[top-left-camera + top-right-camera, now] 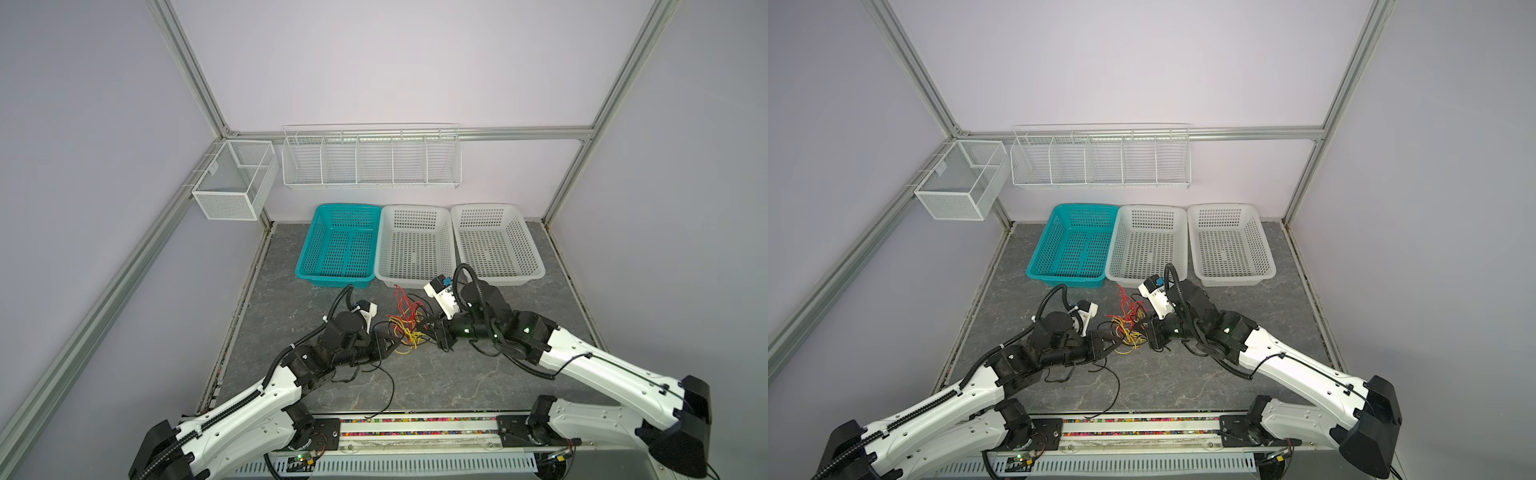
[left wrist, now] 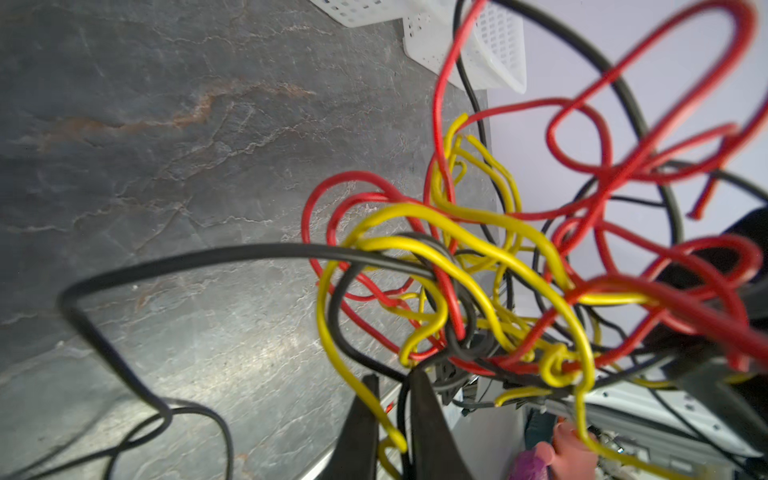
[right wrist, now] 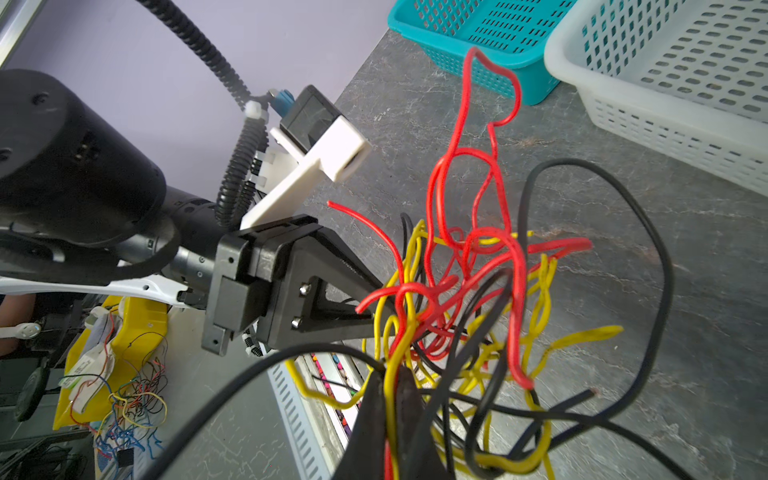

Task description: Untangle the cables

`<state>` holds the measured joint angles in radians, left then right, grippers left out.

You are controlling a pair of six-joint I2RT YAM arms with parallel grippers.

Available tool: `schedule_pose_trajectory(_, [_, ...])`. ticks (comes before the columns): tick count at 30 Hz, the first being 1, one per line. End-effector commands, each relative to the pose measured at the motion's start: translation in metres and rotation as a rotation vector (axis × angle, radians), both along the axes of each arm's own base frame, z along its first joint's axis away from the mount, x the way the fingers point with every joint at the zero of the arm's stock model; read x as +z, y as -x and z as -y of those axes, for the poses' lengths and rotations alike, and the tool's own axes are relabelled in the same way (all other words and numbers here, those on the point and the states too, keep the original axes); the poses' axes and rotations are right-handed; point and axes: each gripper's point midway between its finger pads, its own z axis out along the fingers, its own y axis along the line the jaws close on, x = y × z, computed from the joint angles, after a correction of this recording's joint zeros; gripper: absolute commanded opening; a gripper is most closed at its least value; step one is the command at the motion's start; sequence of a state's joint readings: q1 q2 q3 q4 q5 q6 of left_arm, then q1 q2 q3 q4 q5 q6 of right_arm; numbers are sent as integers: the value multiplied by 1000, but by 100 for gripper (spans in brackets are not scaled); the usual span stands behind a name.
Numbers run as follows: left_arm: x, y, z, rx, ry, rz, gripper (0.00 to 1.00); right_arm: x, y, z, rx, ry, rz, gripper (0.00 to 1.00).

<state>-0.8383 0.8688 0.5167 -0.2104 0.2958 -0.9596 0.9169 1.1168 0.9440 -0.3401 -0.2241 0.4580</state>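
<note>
The cables point(image 1: 405, 320) point(image 1: 1128, 322) form one knot of thin red, yellow and black wires between my two grippers, in front of the baskets. My left gripper point(image 1: 392, 343) point(image 1: 1115, 341) meets the knot from the left. In the left wrist view its fingers point(image 2: 361, 419) stand close together, with a yellow and a black strand of the cables point(image 2: 457, 270) pinched between them. My right gripper point(image 1: 428, 330) point(image 1: 1148, 332) meets it from the right. In the right wrist view, the gripper point(image 3: 390, 390) is shut on a yellow and a red strand of the cables point(image 3: 469, 286).
A long black strand point(image 1: 390, 386) trails from the knot toward the table's front edge. A teal basket point(image 1: 309, 245) and two white baskets point(image 1: 415, 208) point(image 1: 484, 206) stand behind the knot. A wire rack point(image 1: 370, 183) and a mesh box point(image 1: 224, 203) hang on the back frame.
</note>
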Motion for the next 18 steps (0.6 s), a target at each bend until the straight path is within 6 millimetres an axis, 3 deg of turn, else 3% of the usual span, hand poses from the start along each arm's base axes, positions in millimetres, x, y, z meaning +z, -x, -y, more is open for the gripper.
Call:
schedule_pose_trajectory(1, [-10, 2, -6, 7, -32, -2, 6, 10, -2, 6, -15, -20, 57, 6])
schedule_pose_trajectory(3, [-13, 2, -11, 20, -54, 3, 0, 7, -3, 13, -35, -6, 60, 6])
schedule_pose_trajectory(7, [-15, 0, -28, 78, -97, 30, 0, -8, -16, 45, -173, 79, 63, 6])
schedule_pose_trajectory(14, [-12, -5, -65, 203, -144, 63, 0, -58, -36, 122, -457, 149, -85, 6])
schedule_pose_trajectory(18, [-8, -9, -79, 250, -143, 65, 0, -81, -36, 140, -510, 148, -171, 6])
